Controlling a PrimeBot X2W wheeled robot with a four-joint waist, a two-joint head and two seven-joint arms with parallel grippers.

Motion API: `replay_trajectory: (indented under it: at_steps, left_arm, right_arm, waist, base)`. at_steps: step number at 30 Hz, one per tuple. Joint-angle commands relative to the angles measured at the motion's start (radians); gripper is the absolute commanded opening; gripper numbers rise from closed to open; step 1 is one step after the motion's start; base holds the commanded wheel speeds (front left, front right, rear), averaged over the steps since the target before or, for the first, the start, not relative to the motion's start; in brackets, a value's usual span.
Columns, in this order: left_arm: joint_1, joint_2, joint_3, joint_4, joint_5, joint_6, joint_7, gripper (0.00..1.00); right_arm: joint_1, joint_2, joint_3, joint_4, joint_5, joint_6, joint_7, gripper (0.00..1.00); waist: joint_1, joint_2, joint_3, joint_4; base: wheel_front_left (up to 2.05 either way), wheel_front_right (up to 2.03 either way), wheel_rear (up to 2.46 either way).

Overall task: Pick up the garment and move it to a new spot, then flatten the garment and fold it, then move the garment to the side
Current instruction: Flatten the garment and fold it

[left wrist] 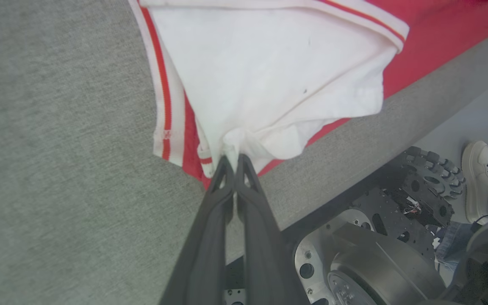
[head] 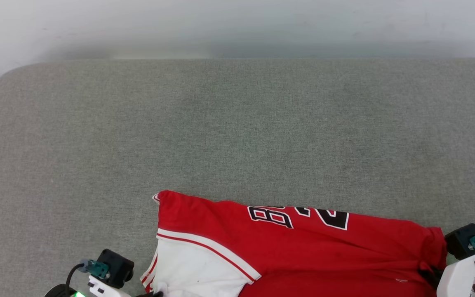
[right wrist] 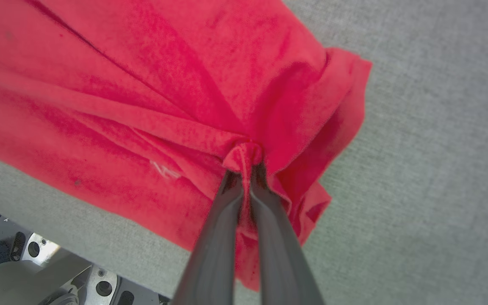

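Grey upholstered surface [head: 237, 123] is stretching away toward a pale wall. The garment [head: 303, 247] is lying along the surface's near edge, its long axis running left to right. The left gripper [left wrist: 232, 160] is pinching bunched white sleeve between closed fingers. The right gripper [right wrist: 247, 167] is pinching gathered red fabric at the opposite end. Each arm is gripping its nearer end.
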Motion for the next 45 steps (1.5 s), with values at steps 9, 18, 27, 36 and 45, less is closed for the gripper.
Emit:
replay_trajectory:
  at_steps: [9, 18, 27, 36, 45]
  left_arm:
    - [-0.007, -0.037, 0.010, 0.038, 0.021, 0.008, -0.071, 1.00]
    - [-0.010, -0.087, 0.154, -0.022, 0.046, 0.093, -0.330, 1.00]
    - [0.047, -0.182, 0.311, 0.008, 0.193, 0.211, -0.612, 1.00]
    - [0.131, -0.361, 0.512, -0.059, 0.471, 0.154, -0.619, 1.00]
    - [0.144, -0.516, 0.633, -0.029, 0.612, -0.012, -0.618, 1.00]
  right_arm:
    - [-0.035, -0.005, 0.018, 0.003, 0.060, 0.000, -0.048, 1.00]
    - [-0.041, 0.082, -0.136, -0.095, 0.089, 0.000, -0.030, 1.00]
    - [0.024, 0.288, -0.330, -0.126, -0.024, 0.000, 0.041, 1.00]
    - [0.066, 0.458, -0.527, -0.130, -0.150, 0.000, 0.111, 1.00]
    - [0.055, 0.513, -0.622, -0.053, -0.215, 0.000, 0.195, 1.00]
  waist:
    - [0.0001, 0.0000, -0.055, -0.002]
    - [0.0001, 0.0000, -0.106, -0.002]
    - [0.0001, 0.0000, -0.105, 0.008]
    - [0.0001, 0.0000, -0.071, 0.026]
    - [0.0001, 0.0000, -0.029, 0.051]
  base:
    - [0.00, 0.00, 0.00]
    - [0.00, 0.00, 0.00]
    - [0.00, 0.00, 0.00]
    - [0.00, 0.00, 0.00]
    - [0.00, 0.00, 0.00]
